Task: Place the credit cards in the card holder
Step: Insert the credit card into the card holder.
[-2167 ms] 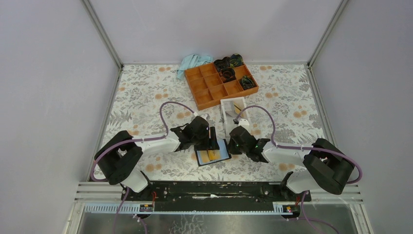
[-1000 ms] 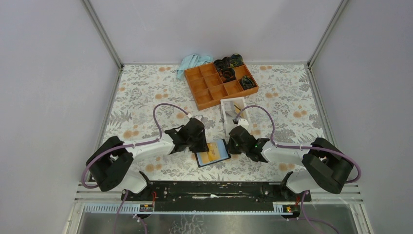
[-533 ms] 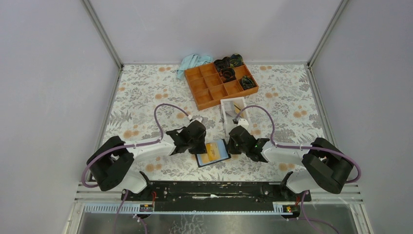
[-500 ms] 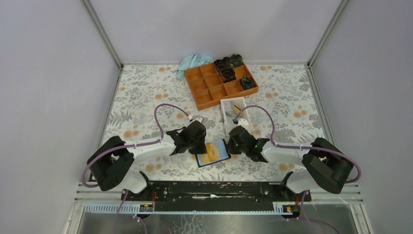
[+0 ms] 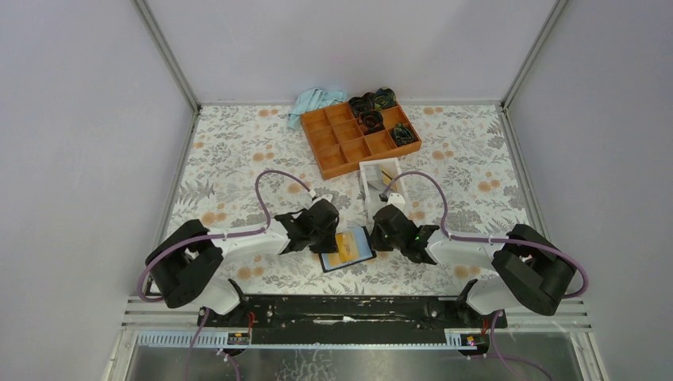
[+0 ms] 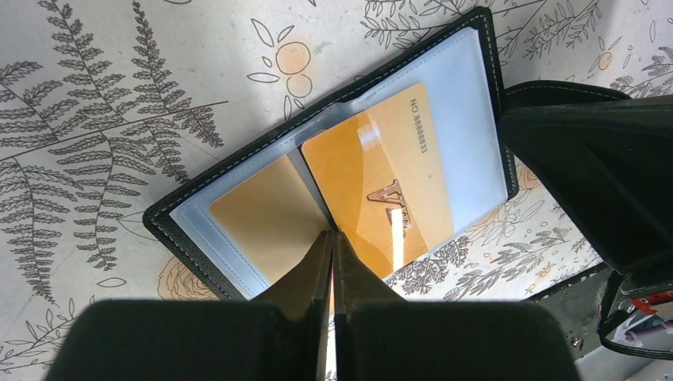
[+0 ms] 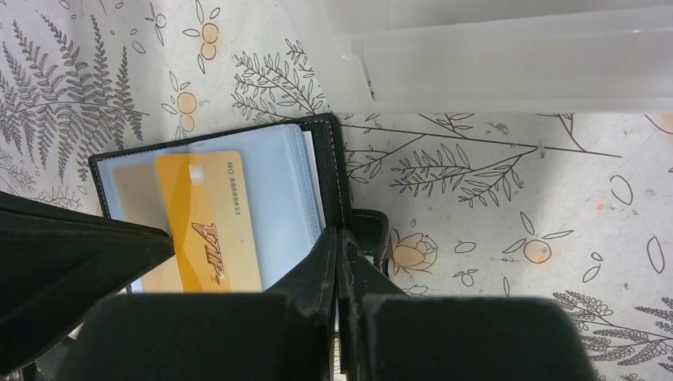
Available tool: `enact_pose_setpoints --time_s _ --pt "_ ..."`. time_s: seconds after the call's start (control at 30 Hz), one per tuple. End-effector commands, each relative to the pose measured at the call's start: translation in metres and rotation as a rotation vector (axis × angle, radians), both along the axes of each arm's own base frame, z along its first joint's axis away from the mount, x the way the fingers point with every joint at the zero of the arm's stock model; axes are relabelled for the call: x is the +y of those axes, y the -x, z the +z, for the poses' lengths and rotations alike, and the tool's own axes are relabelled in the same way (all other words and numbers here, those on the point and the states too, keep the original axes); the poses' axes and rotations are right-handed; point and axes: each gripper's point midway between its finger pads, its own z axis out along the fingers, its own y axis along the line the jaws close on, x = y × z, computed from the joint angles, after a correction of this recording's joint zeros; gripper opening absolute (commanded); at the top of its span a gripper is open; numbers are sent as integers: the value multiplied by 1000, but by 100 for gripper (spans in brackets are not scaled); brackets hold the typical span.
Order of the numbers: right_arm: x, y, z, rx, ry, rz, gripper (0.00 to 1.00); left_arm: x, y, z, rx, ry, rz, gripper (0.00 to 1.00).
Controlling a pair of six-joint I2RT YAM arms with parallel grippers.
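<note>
On the table (image 5: 238,167), the holder (image 6: 476,111) lay open between the arms, with two cards (image 6: 381,182) on its blue lining. The cards were judged light, stiff and slick, best taken at an exposed edge. The left fingers (image 6: 317,262) were closed at a card edge. The right fingers (image 7: 327,254), also closed, sat at the holder's rim.

Card holder (image 5: 361,255) lies open at the middle of the table's (image 5: 238,151) near edge, blue lining up, with an orange credit card (image 5: 346,244) on it. Left gripper (image 5: 332,235) is over its left side, right gripper (image 5: 375,238) at its right edge; the fingers of both are hidden from above. White box (image 5: 381,187) sits just beyond the right gripper. Orange tray (image 5: 349,147) is toward the far edge, with dark items (image 5: 371,121) in its far-right compartments. Blue cloth (image 5: 313,101) lies just beside the tray, at the far edge.
</note>
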Motion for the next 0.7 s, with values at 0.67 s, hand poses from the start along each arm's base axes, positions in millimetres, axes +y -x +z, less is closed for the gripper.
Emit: enact_pose_setpoints --time_s 0.67 --pt "-16 16 -24 64 84 22 0 -16 -1 1 -13 29 -4 4"
